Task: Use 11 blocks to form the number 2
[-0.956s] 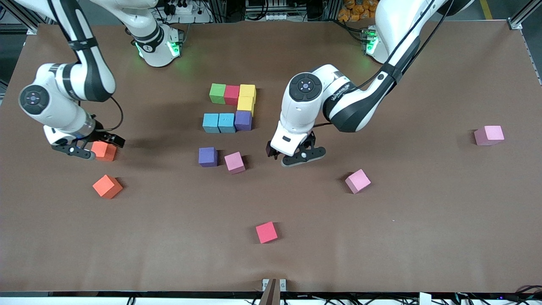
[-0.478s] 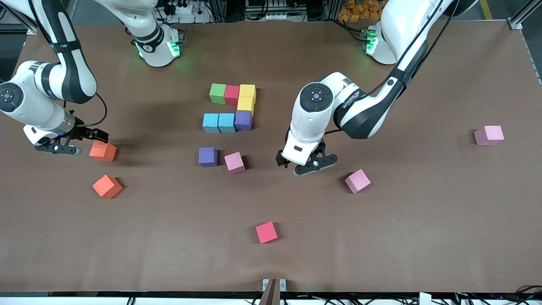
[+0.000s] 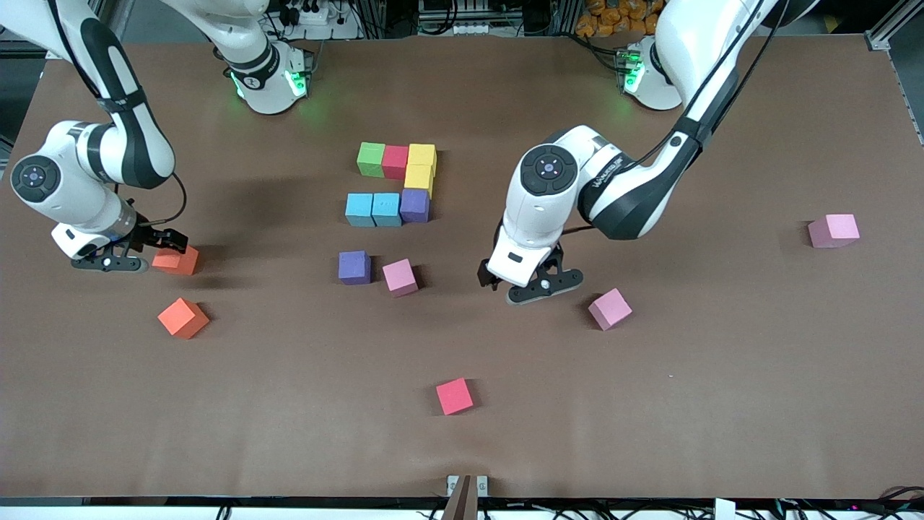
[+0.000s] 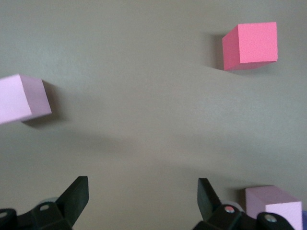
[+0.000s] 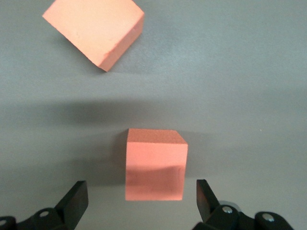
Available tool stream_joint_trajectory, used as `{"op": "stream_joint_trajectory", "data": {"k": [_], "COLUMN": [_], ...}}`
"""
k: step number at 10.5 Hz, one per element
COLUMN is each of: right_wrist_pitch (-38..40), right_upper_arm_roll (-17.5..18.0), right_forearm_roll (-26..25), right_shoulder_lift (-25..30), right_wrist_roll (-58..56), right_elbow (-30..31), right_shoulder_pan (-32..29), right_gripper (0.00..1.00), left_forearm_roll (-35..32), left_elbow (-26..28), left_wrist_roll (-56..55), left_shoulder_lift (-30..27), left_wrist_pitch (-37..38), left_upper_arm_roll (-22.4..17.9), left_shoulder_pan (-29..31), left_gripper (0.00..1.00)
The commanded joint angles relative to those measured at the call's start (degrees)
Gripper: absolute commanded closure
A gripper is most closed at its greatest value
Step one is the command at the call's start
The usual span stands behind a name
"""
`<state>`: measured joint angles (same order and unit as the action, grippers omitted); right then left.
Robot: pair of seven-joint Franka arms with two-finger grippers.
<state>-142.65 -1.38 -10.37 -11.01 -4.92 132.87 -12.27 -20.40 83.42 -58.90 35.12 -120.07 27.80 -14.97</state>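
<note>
The partly built figure has green [image 3: 371, 159], red [image 3: 395, 161] and yellow [image 3: 422, 154] cubes in a row. A second yellow cube [image 3: 418, 177] sits below, then two blue cubes [image 3: 372, 209] and a purple one [image 3: 414, 205]. A loose purple cube [image 3: 354, 266] and a pink cube [image 3: 400, 277] [image 4: 273, 201] lie nearer the camera. My left gripper [image 3: 530, 285] [image 4: 143, 196] hangs open over bare table between that pink cube and another [image 3: 610, 308] [image 4: 21, 98]. A third pink cube [image 3: 834, 230] lies toward the left arm's end. My right gripper [image 3: 124, 254] [image 5: 142, 199] is open, low beside an orange cube [image 3: 178, 261] [image 5: 156, 165].
A second orange cube [image 3: 182, 318] [image 5: 96, 31] lies nearer the camera than the first. A loose red cube [image 3: 454, 396] [image 4: 250, 45] sits toward the table's front edge. The brown table [image 3: 650, 419] stretches wide round the figure.
My left gripper has slid away from the figure toward the nearest loose pink cube at its end. My right gripper drew off the orange cube, then came partway back.
</note>
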Motion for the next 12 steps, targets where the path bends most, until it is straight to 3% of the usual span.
{"op": "stream_joint_trajectory", "data": {"k": [1, 2, 6, 8, 12], "right_wrist_pitch": [0.6, 0.5, 0.7, 0.8, 2.5], "right_upper_arm_roll": [3.0, 4.5, 4.9, 6.4, 11.3], "right_forearm_roll": [-0.6, -0.6, -0.6, -0.6, -0.6], "right_shoulder_lift": [0.1, 0.2, 0.4, 0.3, -3.1], "right_wrist_roll": [6.7, 8.2, 8.0, 8.4, 20.8], "right_elbow": [-1.3, -1.4, -1.2, -1.6, -7.1], "right_shoulder_pan": [5.9, 6.8, 6.7, 7.6, 17.5], "right_gripper": [0.00, 0.00, 0.00, 0.00, 0.00], "left_forearm_roll": [-0.9, -0.8, 0.2, 1.0, 6.7], "left_elbow": [0.2, 0.3, 0.2, 0.3, -0.3], "left_wrist_roll": [11.2, 15.4, 33.1, 34.7, 41.7], "left_shoulder_lift": [-1.3, -2.5, -8.8, -11.1, -15.3], "left_wrist_pitch": [1.4, 3.2, 11.6, 12.7, 16.9], "left_upper_arm_roll": [0.0, 0.2, 0.6, 0.5, 0.6], "left_shoulder_pan": [2.8, 4.1, 7.9, 10.0, 12.4], "left_gripper": [0.00, 0.00, 0.00, 0.00, 0.00]}}
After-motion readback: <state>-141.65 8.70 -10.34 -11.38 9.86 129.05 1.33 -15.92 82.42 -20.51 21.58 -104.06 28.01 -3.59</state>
